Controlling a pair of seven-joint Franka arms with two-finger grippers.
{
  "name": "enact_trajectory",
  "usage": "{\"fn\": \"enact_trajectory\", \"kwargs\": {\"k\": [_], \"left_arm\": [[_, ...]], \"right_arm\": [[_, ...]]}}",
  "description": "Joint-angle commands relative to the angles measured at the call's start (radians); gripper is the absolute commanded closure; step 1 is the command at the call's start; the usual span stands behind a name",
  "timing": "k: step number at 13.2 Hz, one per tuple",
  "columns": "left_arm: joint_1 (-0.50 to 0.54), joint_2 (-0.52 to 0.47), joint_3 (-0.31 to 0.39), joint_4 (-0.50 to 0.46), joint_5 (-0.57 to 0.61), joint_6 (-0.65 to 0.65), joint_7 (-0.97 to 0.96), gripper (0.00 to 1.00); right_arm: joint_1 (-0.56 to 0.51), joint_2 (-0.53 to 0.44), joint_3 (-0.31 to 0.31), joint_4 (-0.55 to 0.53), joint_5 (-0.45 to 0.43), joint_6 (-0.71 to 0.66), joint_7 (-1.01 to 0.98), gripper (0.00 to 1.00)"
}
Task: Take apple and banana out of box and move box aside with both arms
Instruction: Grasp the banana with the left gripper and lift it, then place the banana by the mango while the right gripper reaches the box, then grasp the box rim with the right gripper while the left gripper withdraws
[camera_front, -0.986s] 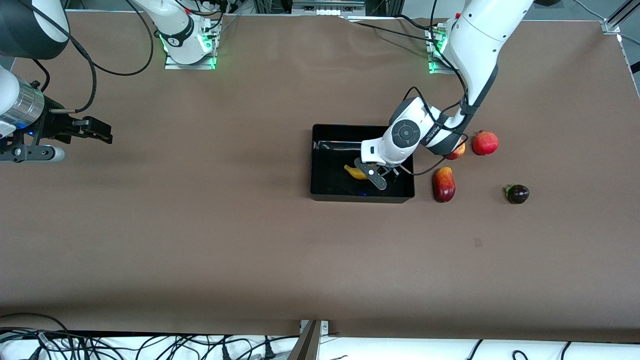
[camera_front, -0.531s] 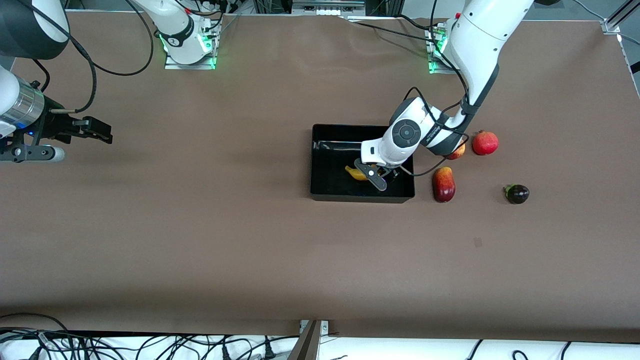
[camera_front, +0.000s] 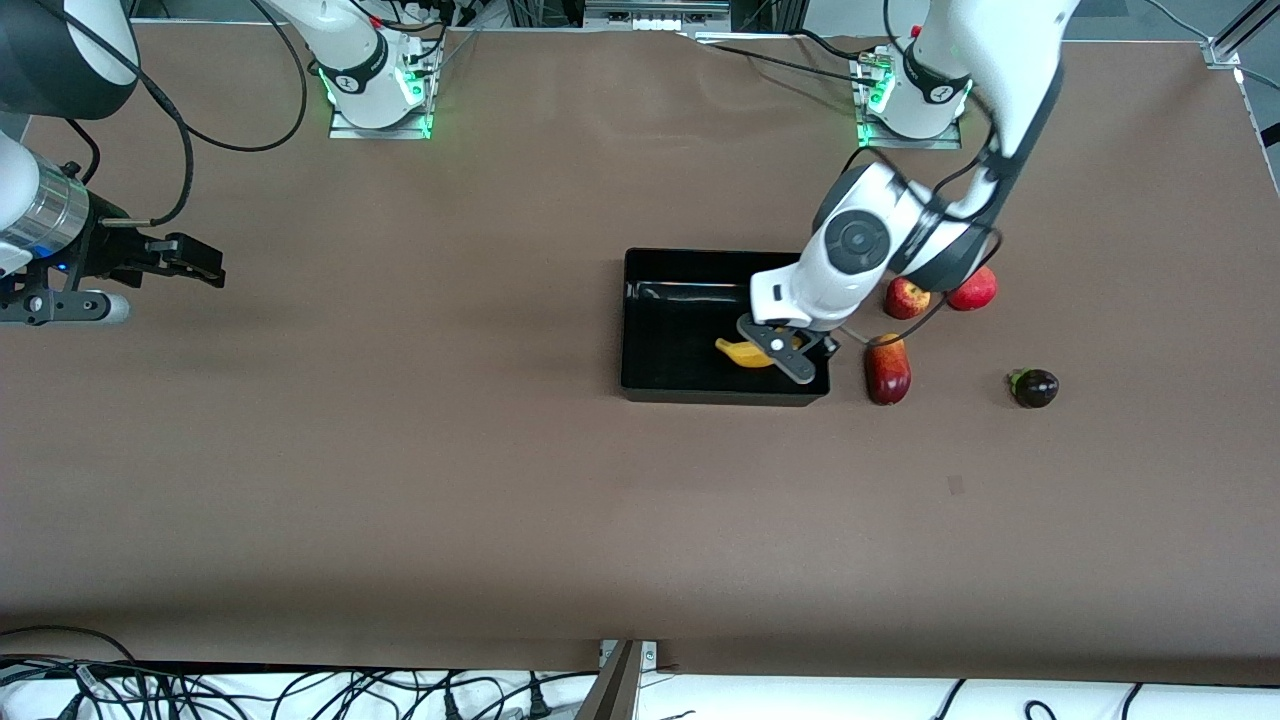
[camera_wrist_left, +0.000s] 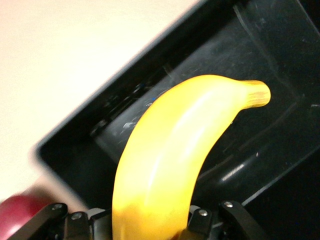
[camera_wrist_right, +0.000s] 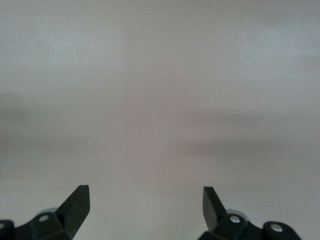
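Observation:
The black box sits mid-table. My left gripper is shut on the yellow banana and holds it over the box's corner nearest the front camera, toward the left arm's end. In the left wrist view the banana fills the jaws of the left gripper above the box's floor. The red-and-yellow apple lies on the table beside the box. My right gripper waits open at the right arm's end; the right wrist view shows it empty over bare table.
A red pomegranate lies beside the apple. A red-and-yellow mango lies just off the box's end, and shows in the left wrist view. A dark purple fruit lies toward the left arm's end.
My left gripper has carried the banana across the box toward the left arm's end, and the arm has swung off the apple. The right arm has not moved.

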Motion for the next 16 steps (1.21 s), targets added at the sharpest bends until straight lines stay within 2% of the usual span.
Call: {"fn": "enact_trajectory", "kwargs": {"k": [1,4,5,7,9,12,14,15,16], "left_arm": [[0.060,-0.110,-0.008,-0.018,-0.074,-0.096,0.007,1.00],[0.159,-0.131,-0.001,-0.012,-0.074,-0.102,0.143,1.00],[0.226,-0.117,0.001,-0.007,-0.065,-0.095,0.189,1.00],[0.370,-0.016,0.001,0.055,-0.063,-0.090,0.358,1.00],[0.395,0.094,0.057,0.099,-0.065,-0.029,0.515,1.00],[0.406,0.193,0.097,0.094,-0.026,0.094,0.573,1.00],[0.404,0.240,0.097,0.091,-0.023,0.108,0.558,1.00],[0.400,0.245,0.099,0.091,-0.023,0.123,0.554,0.70],[0.398,0.244,0.099,0.091,-0.025,0.125,0.554,0.01]], "right_arm": [[-0.002,0.006,0.002,0.015,0.002,-0.012,0.008,0.00],[0.028,0.009,0.014,0.015,-0.006,-0.015,-0.002,0.00],[0.050,0.034,0.014,0.011,-0.001,-0.017,-0.008,0.00],[0.128,0.052,0.014,0.018,0.005,-0.014,0.010,0.00],[0.224,0.118,0.012,0.034,0.012,0.035,0.073,0.00],[0.332,0.209,0.012,0.046,0.181,0.136,0.308,0.00],[0.393,0.265,0.014,0.046,0.225,0.245,0.351,0.00],[0.419,0.293,0.014,0.046,0.276,0.288,0.363,0.00],[0.449,0.324,0.014,0.046,0.334,0.344,0.365,0.00]]}}
